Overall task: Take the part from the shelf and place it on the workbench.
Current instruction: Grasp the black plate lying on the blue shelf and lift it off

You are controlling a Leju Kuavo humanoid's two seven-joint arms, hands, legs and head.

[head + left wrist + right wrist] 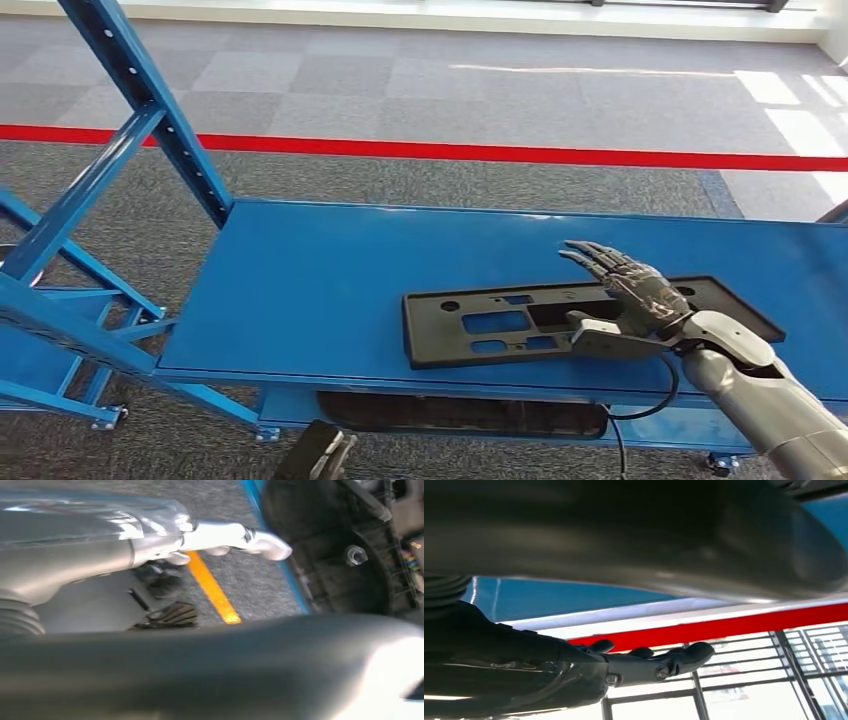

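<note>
The part [560, 318] looks like matt black plastic, lying on the shelf [330, 290] of smooth, blue-painted metal.

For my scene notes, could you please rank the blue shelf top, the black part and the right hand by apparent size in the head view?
1. Blue shelf top
2. Black part
3. Right hand, though it is nearer the camera.
</note>
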